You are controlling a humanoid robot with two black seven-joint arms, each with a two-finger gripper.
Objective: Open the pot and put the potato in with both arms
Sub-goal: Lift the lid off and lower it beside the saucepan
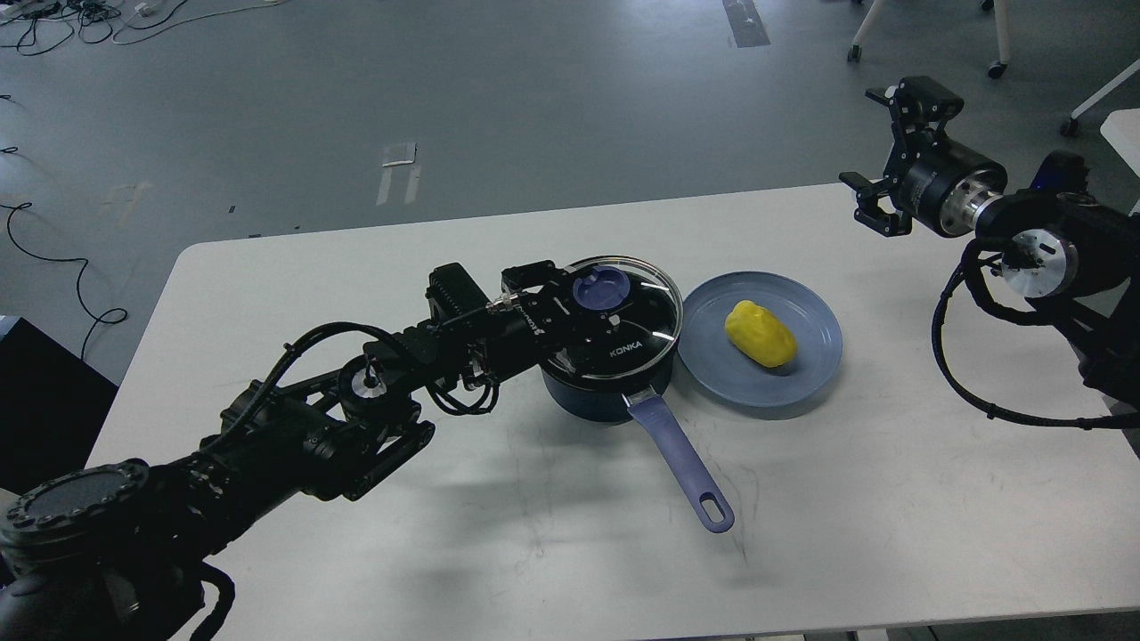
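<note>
One word can be read: "KONKA", in white capital letters on the glass lid (623, 312) of the pot (597, 396), a little right of the middle of the frame. It stands on the lid's near part, just below the blue knob (601, 289), and runs slightly uphill to the right. A small pale marking on the left arm (525, 322), at the lid's left edge, is too small to read.

A lab or test room, not a home kitchen.
Bare grey floor (534, 98) with taped marks, loose cables (53, 22), castor legs (997, 53) beyond the white table (445, 552).
</note>
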